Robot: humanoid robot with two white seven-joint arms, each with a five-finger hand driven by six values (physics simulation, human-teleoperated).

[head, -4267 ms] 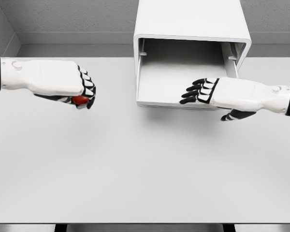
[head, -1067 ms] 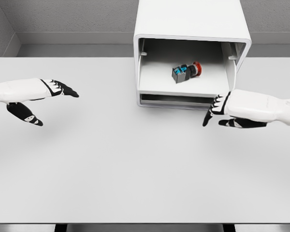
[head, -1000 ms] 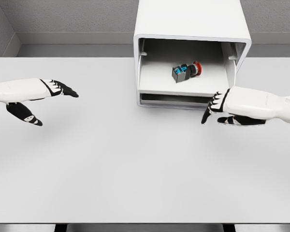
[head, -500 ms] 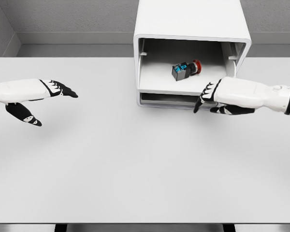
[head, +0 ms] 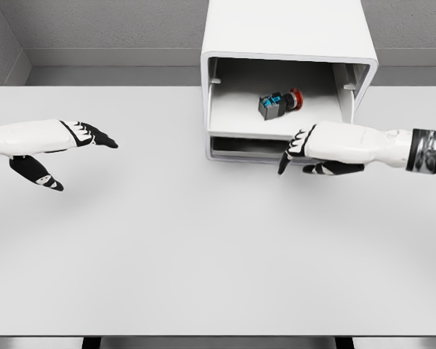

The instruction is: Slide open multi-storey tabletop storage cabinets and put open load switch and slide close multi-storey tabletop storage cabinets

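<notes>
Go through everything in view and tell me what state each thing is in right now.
Storage cabinet: upright on the table.
Drawer: pulled partly out, open.
Load switch: lying on its side inside the drawer.
Left robot hand: open, holding nothing.
Right robot hand: fingers pointing down at the drawer front, holding nothing.

A white storage cabinet point(head: 287, 33) stands at the far edge of a pale grey table point(head: 203, 254), its drawer point(head: 247, 129) slid partway out. Inside the drawer lies a load switch point(head: 280, 103), on its side, with a dark body, blue parts and a red button pointing right. The right hand point(head: 316, 147) sits at the drawer's front edge, fingers curled downward over the front, holding nothing. The left hand point(head: 58, 142) hovers well apart at the left, fingers extended and empty.
</notes>
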